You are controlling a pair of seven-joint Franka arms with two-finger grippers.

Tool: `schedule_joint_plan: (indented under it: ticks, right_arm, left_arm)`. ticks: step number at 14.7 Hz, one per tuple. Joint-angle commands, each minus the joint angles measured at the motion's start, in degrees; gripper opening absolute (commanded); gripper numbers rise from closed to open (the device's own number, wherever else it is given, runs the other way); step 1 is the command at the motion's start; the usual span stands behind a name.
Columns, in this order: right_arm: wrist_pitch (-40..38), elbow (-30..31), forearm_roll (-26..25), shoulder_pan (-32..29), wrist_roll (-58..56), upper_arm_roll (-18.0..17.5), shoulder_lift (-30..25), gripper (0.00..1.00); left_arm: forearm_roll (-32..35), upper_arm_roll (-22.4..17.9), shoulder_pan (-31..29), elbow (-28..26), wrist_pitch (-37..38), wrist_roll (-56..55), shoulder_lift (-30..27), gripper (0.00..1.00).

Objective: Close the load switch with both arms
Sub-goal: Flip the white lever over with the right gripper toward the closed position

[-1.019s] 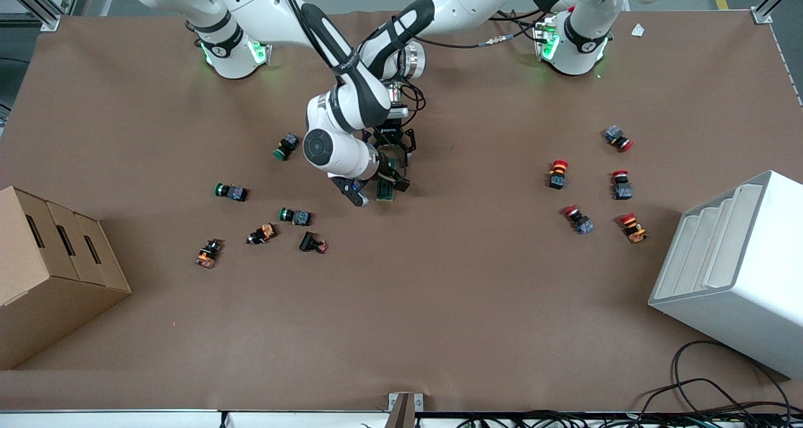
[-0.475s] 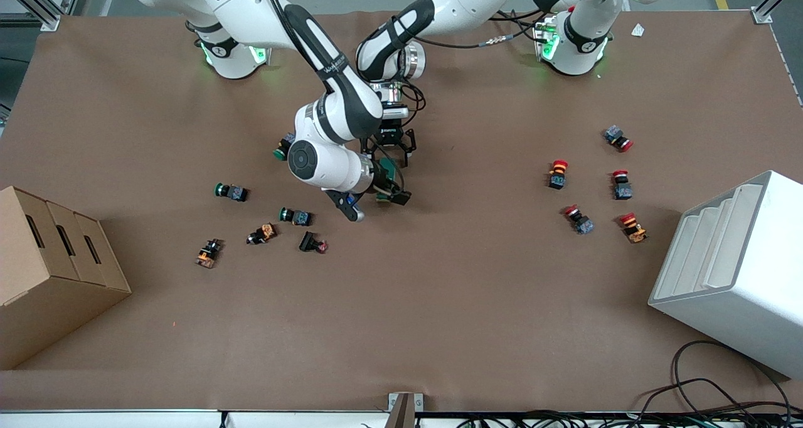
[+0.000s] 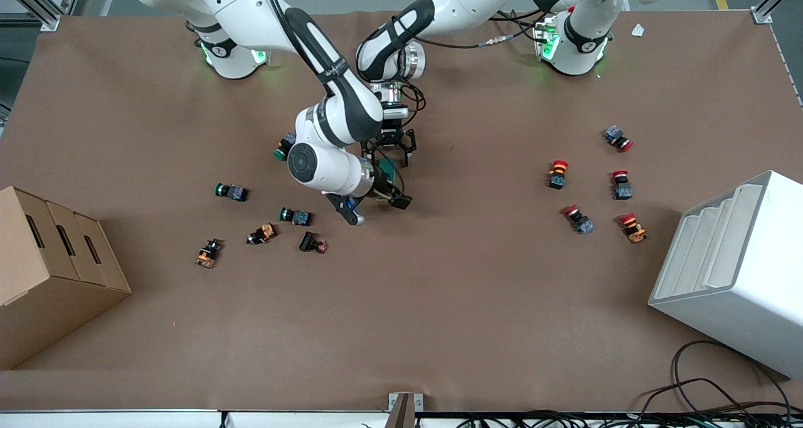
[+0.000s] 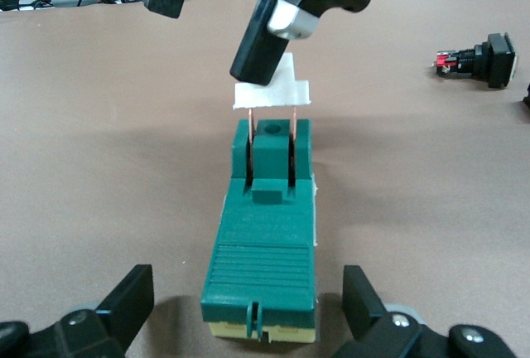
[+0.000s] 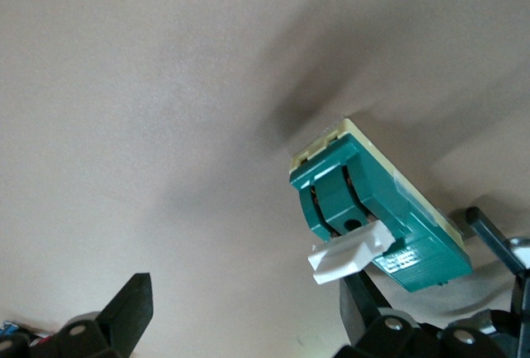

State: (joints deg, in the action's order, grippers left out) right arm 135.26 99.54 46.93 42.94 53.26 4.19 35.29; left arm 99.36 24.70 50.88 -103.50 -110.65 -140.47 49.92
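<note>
The load switch (image 3: 386, 172), a dark-green block with a white lever, lies on the brown table near its middle. In the left wrist view the switch (image 4: 263, 246) lies lengthwise, its white lever (image 4: 273, 93) raised on two copper blades. My left gripper (image 3: 391, 152) is open, its fingers (image 4: 124, 302) on either side of the switch's end, apart from it. My right gripper (image 3: 374, 203) is open over the lever end. One of its fingers (image 4: 267, 39) rests against the lever. The right wrist view shows the switch (image 5: 377, 209) and lever (image 5: 348, 256) beside one finger.
Several green- and orange-capped push buttons (image 3: 295, 216) lie toward the right arm's end, and several red-capped ones (image 3: 578, 219) toward the left arm's end. A cardboard box (image 3: 50, 271) and a white rack (image 3: 734, 271) stand at the table's two ends.
My right arm's wrist has swung toward its own end of the table and its gripper has tilted against the lever end. The left gripper has stayed in place.
</note>
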Motion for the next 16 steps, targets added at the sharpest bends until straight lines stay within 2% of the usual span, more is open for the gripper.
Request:
schedule_joint_plan:
  ticks: [1,4,10,16]
  right_arm:
    - [0.0,-1.5,-2.2,-2.2,-0.6,-0.4,1.0,1.00]
    - [-0.1,-2.6,-4.0,-3.2,-0.8,-0.5,2.2,1.00]
    - [0.1,-7.7,-4.1,-3.0,-0.3,-0.5,7.2,1.00]
    - [0.7,-7.8,-5.4,-2.1,-0.1,-0.4,8.5,1.00]
  left_arm:
    - [0.7,-0.8,-0.2,0.5,-0.7,-0.3,2.2,1.00]
    - [0.7,-0.8,-0.2,0.5,-0.7,-0.3,2.2,1.00]
    - [0.7,-0.8,-0.2,0.4,-0.7,-0.3,2.2,1.00]
    - [0.7,-0.8,-0.3,0.3,-0.7,-0.2,2.1,0.99]
